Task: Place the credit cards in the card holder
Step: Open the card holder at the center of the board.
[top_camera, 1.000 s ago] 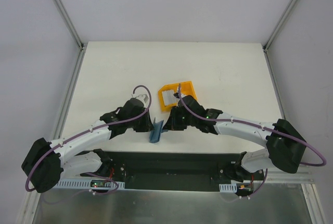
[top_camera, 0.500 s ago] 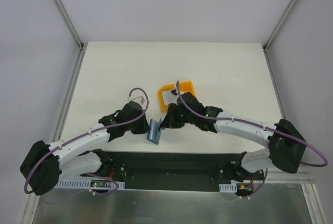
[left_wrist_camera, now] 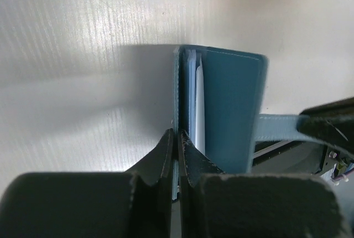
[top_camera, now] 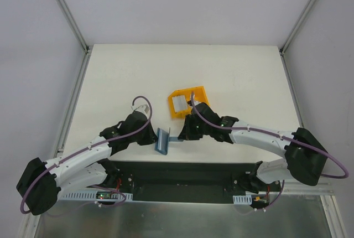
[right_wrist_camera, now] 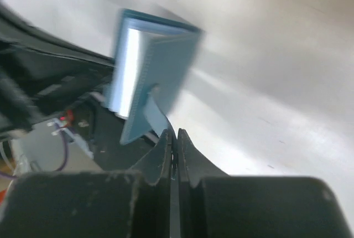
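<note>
The teal-blue card holder (top_camera: 162, 140) stands on edge near the table's front, partly spread open. My left gripper (top_camera: 154, 138) is shut on its left flap, the fingertips (left_wrist_camera: 167, 145) pinching the flap's edge. Pale inner sleeves stand upright inside the card holder (left_wrist_camera: 229, 110). My right gripper (top_camera: 180, 137) is shut on the snap tab (right_wrist_camera: 156, 114), which stretches from the card holder (right_wrist_camera: 166, 55) to the jaws. Pale credit cards (top_camera: 179, 103) lie in the yellow bin.
The yellow plastic bin (top_camera: 198, 93) sits just behind my right wrist. The table's front edge and the black base rail (top_camera: 182, 174) run right below the card holder. My right gripper's dark body (left_wrist_camera: 329, 127) shows at the right of the left wrist view.
My left gripper has closed on the card holder's flap and drawn slightly left and down. The right gripper keeps the tab, now stretched out, and the holder stands wider open.
</note>
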Motion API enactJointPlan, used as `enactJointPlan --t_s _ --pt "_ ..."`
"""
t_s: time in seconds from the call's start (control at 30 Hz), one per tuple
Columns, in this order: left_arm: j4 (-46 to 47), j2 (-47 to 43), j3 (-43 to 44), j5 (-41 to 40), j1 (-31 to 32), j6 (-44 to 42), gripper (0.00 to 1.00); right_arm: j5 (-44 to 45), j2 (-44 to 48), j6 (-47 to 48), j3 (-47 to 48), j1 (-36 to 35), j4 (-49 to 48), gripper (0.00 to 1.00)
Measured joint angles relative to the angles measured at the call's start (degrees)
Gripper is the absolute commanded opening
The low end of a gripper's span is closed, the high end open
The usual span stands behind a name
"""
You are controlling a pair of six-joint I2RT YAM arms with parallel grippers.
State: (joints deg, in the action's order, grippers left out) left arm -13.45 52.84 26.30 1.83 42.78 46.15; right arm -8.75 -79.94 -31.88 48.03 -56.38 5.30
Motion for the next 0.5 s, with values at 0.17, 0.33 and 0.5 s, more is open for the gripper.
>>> enactJointPlan --t_s 0.17,0.33,0.5 --pt "0.0 -0.1 0.0 0.1 0.0 0.0 0.00 2.6 3.1 -0.1 -9.3 2.5 1.4 0.02" --pt "0.1 1.0 0.0 0.9 0.0 -0.1 0.00 4.3 2.0 -0.2 -13.1 3.3 2.7 0.09" --pt "0.2 1.5 0.0 1.4 0.0 -0.1 0.00 5.1 0.9 -0.2 -13.0 4.1 2.8 0.26"
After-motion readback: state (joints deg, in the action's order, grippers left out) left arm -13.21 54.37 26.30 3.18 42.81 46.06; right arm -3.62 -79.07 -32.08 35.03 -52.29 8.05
